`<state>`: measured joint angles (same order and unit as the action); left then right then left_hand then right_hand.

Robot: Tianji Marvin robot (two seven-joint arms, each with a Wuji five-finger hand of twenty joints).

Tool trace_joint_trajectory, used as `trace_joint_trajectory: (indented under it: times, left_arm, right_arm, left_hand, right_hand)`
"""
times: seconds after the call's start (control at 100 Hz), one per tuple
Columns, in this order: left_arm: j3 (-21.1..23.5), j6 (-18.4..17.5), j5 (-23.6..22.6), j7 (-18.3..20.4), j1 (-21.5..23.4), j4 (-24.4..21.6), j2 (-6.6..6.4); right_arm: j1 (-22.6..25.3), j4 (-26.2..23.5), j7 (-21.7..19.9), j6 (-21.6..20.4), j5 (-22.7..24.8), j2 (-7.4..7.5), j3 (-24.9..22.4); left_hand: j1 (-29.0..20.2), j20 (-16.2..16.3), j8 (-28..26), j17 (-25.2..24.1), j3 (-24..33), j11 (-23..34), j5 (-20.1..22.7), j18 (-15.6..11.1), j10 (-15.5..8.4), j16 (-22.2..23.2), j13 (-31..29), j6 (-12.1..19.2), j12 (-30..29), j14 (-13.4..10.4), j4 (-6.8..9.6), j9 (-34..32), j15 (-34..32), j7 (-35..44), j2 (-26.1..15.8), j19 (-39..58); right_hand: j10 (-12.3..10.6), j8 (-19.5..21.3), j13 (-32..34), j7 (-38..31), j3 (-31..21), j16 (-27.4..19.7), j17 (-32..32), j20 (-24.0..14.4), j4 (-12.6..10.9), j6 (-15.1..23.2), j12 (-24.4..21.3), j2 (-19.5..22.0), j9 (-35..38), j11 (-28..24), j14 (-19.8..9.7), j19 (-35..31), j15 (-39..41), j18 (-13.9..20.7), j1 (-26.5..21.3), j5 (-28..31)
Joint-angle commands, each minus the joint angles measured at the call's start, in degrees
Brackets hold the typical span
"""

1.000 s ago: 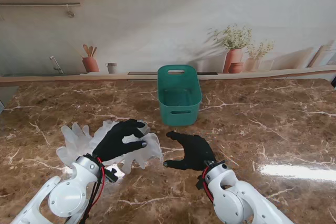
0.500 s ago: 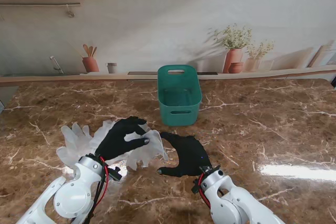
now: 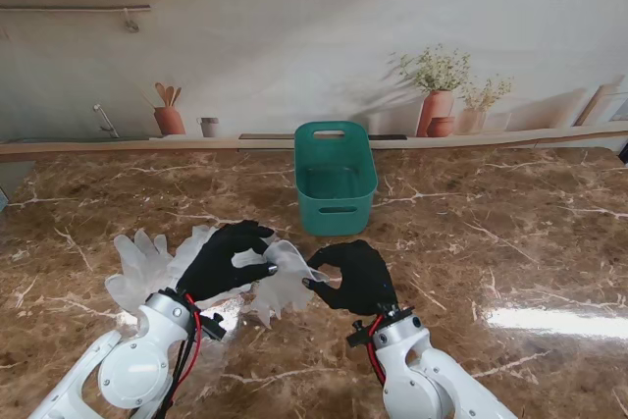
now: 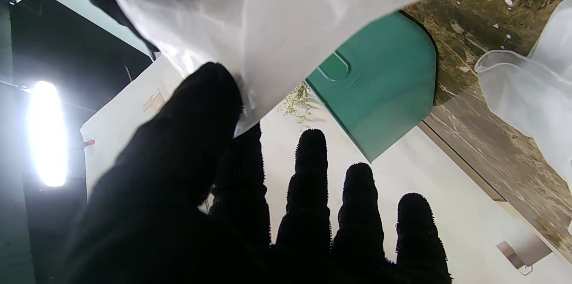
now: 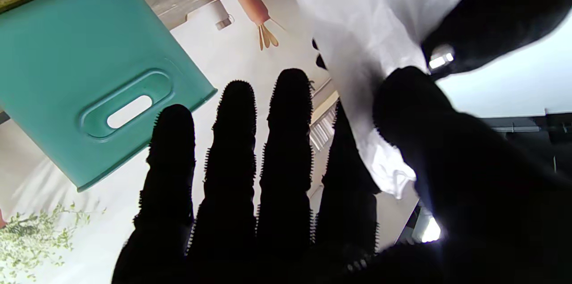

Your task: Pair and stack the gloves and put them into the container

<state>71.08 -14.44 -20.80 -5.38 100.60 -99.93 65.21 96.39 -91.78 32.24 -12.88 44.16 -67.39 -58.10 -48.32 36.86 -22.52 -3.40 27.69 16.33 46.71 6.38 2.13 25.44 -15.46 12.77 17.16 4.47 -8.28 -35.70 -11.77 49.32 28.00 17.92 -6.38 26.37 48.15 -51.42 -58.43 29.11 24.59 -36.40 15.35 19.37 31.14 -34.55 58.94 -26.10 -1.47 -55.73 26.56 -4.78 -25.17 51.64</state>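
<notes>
right robot hand joins the lifted glove

since a second ago the right robot hand (image 3: 351,277) has swung in from open table and is closing on the lifted glove (image 3: 285,277) that the left robot hand (image 3: 228,257) grasps. both hands are now at it, thumb opposite finger, just above the marble table (image 3: 491,242). the glove hangs between them, its long axis running left to right, fingers drooping toward me. the second glove (image 3: 142,262) lies flat at far left, nearer the left hand. the green container (image 3: 335,183) stands beyond, farther from me.
</notes>
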Motion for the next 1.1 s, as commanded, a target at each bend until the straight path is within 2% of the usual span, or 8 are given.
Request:
trace_joint_trajectory:
  times: [0.0,0.07,0.15,0.3,0.4,0.64,0.87,1.09]
  left_arm:
    - [-0.2,-0.6,0.3,0.1,0.2,0.8,-0.06]
    - [-0.2,-1.6,1.0,1.4,0.0,1.2,-0.28]
    - [-0.3,-2.9,3.4,3.3,-0.4,1.6,-0.51]
    - [-0.2,-4.8,7.3,8.6,-1.0,1.6,-1.47]
    - [-0.5,-5.9,10.2,9.7,-1.3,1.8,-1.54]
    - [-0.9,-7.1,15.2,10.4,-0.9,1.2,-1.30]
    - [-0.6,-10.2,12.1,8.0,0.3,-0.5,-1.21]
    - [0.3,-13.9,11.9,11.4,2.0,-2.6,-2.44]
  right_arm:
    - [1.4,-1.3,-1.3,-0.6,-2.4,-0.12,-0.4]
    - [2.3,-2.4,-3.1,-3.1,-5.9,-0.44,-1.4]
    - [3.2,-4.1,-6.0,-5.0,-8.9,-0.43,-2.5]
    - [4.3,-6.3,-8.8,-5.5,-10.5,-0.06,-3.9]
    - [4.8,-7.5,-9.6,-5.3,-9.9,0.23,-4.7]
    - [6.2,-9.7,-10.9,-4.8,-8.0,0.84,-6.8]
    - [8.8,-13.1,-12.1,-5.6,-7.0,1.32,-8.8]
    - [12.4,-16.8,-15.0,-6.4,-6.5,1.99,-11.2]
  left_hand:
    - [-2.4,1.7,0.6,-0.7,4.8,2.5,1.8,0.6,-1.1,2.2,-5.2,2.8,1.8,1.4,-1.04,-4.7,-2.8,1.9,2.7,3.5]
    - [-3.0,1.6,0.6,-0.5,7.3,5.8,1.3,1.4,-2.2,6.0,-11.6,2.8,5.0,2.7,-1.37,-11.0,-7.1,1.9,3.3,5.6]
    - [-3.1,-0.2,2.0,-0.5,9.8,0.9,0.3,2.2,-4.2,12.8,-18.0,1.4,23.4,3.4,-1.80,-21.7,-11.5,0.1,3.8,10.2]
    - [-0.6,-3.5,7.2,-0.6,7.1,3.6,-0.4,2.1,-4.3,14.8,-17.4,-2.2,26.5,3.4,-1.94,-19.7,-11.2,-5.9,5.3,6.7]
    - [2.1,-2.7,7.0,-1.0,-1.5,9.0,-0.3,2.2,-3.5,14.7,-16.0,-2.4,15.9,3.7,-1.62,-15.7,-9.7,-6.8,3.8,4.2]
    - [-2.7,2.3,8.3,-1.3,-13.2,9.4,3.8,2.5,-2.0,15.4,-16.6,-1.4,14.8,4.9,1.11,-16.9,-10.4,-4.9,-4.7,3.6]
    - [-2.4,8.8,14.5,2.1,4.5,11.4,7.4,5.6,-3.4,19.7,-25.7,-3.1,29.1,4.7,-1.06,-30.1,-17.8,-6.1,1.2,22.5]
    - [-2.9,8.4,14.5,2.2,6.7,12.7,4.4,6.5,-3.1,20.5,-26.8,-3.0,29.0,4.6,-1.47,-31.0,-18.9,-16.3,2.2,27.8]
  right_hand:
    - [-1.6,-0.5,2.2,-1.1,-2.8,2.2,0.4,-1.5,1.8,0.9,4.2,0.8,2.3,-1.5,-2.0,-2.0,2.4,1.0,0.5,1.4]
    - [-1.5,-3.5,3.9,-0.5,-3.1,5.2,0.8,-1.6,1.7,-0.4,10.2,0.7,5.8,-4.5,-2.0,-2.7,7.2,0.5,-0.9,1.1]
    - [-0.6,-7.7,6.1,-1.4,-4.3,9.4,1.7,-1.5,1.7,-3.1,15.9,-1.3,9.4,-8.8,-1.9,-3.8,14.4,-0.4,-3.2,1.3]
    - [0.2,-13.0,8.3,-2.6,-5.6,14.5,3.4,-1.4,1.6,-6.6,21.8,-3.6,13.1,-14.9,-1.3,-5.9,23.8,-1.5,-4.6,2.1]
    - [0.1,-11.4,8.9,-4.4,-5.9,15.2,3.7,-1.4,1.6,-7.3,22.7,-2.6,14.1,-16.1,-1.0,-6.7,25.4,-1.8,-3.4,2.7]
    - [0.4,-5.2,7.0,-4.6,-4.6,13.9,2.4,-1.3,1.5,-5.6,20.2,0.4,12.5,-13.0,-0.8,-7.0,22.6,-1.7,-0.5,2.6]
    - [1.1,1.0,5.8,-4.1,-3.1,12.5,2.2,-2.3,1.2,-5.9,15.6,3.1,10.6,-9.6,-0.2,-8.0,19.6,-1.7,1.0,3.9]
    - [1.7,5.0,7.6,-2.4,-3.3,12.9,3.6,-5.0,0.8,-7.4,15.0,4.5,12.3,-10.8,0.8,-11.7,21.0,-3.1,2.8,6.6]
